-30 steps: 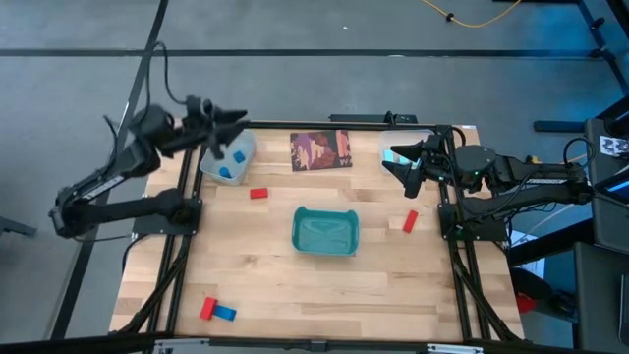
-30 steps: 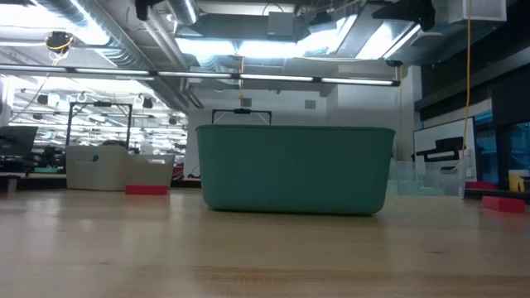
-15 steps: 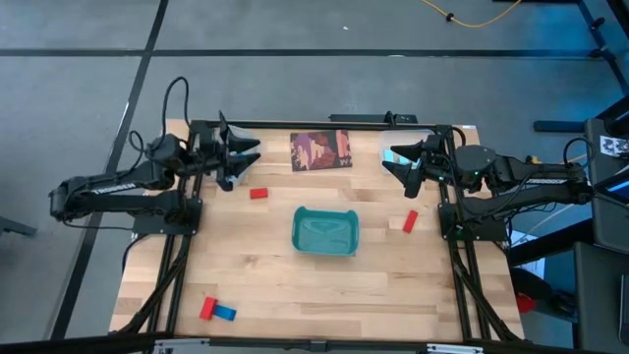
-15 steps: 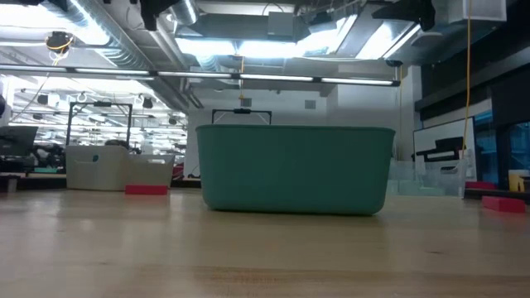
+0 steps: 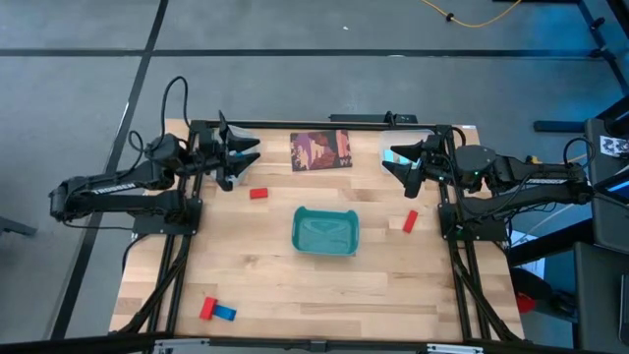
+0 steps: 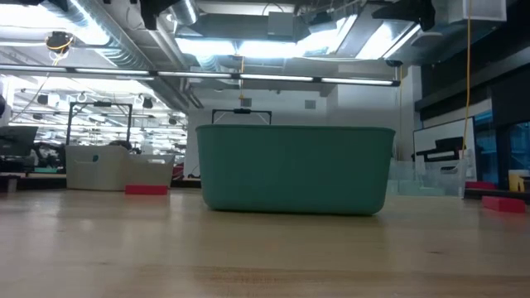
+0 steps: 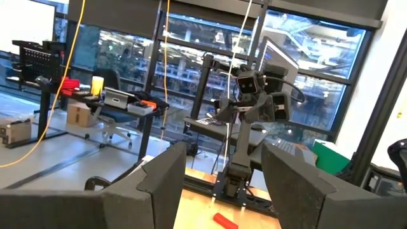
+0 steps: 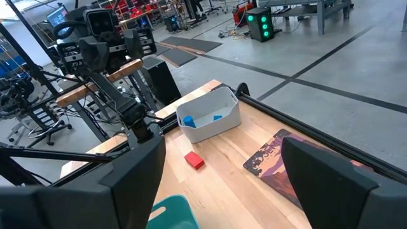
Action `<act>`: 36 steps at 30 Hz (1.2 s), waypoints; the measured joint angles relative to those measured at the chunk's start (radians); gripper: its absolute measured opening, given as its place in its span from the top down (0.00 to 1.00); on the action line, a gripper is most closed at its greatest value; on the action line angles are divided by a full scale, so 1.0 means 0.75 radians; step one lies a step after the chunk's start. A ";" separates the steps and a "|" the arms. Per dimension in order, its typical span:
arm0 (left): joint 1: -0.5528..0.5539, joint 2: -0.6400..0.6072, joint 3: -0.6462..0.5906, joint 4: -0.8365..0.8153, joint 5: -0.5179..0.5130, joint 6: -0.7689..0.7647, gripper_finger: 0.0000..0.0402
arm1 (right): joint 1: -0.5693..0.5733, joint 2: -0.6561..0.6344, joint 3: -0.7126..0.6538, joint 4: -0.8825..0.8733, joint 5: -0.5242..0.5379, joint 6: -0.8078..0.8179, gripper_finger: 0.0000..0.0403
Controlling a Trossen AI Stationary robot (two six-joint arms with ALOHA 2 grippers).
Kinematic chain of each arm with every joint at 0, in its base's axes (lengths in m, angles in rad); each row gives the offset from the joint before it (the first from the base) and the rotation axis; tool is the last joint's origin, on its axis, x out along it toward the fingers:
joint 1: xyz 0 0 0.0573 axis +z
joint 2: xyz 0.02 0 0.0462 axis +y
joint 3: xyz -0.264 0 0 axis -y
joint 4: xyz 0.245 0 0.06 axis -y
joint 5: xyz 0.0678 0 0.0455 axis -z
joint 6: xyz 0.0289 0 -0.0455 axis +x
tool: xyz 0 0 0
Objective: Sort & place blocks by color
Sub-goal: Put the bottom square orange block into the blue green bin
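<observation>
High view: left pincer (image 5: 246, 152) half open and right pincer (image 5: 396, 157) spread wide, empty, over the counter's (image 5: 275, 275) far corners; red blocks (image 5: 258, 194) lie around the teal tray (image 5: 325, 232). Right wrist view: blue blocks (image 8: 188, 121) sit in a white bin (image 8: 210, 117).

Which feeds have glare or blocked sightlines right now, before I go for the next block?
Low view: the teal rectangular tray fills the middle and hides what lies behind it; bright ceiling strip lights above. Left wrist view: daylit windows backlight the scene, its dark fingers show in silhouette. Right wrist view: evenly lit, the white bin and a red block read clearly. High view: even, no glare.
</observation>
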 joint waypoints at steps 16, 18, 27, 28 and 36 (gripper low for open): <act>-0.006 0.000 0.035 -0.146 0.123 -0.104 0.51 | 0.000 0.000 0.000 0.000 0.000 0.000 0.21; -0.029 0.007 0.108 -0.355 0.196 -0.104 0.51 | 0.000 0.000 0.000 0.000 0.000 0.005 0.21; -0.387 0.224 0.521 -1.336 0.279 0.102 0.51 | 0.000 0.000 0.001 0.000 0.000 0.044 0.21; -0.451 0.253 0.542 -1.401 0.279 0.102 0.51 | 0.000 -0.001 0.001 0.000 0.001 0.058 0.21; -1.014 0.464 0.581 -1.669 0.056 -0.547 0.51 | 0.000 -0.001 0.001 -0.001 0.000 0.109 0.21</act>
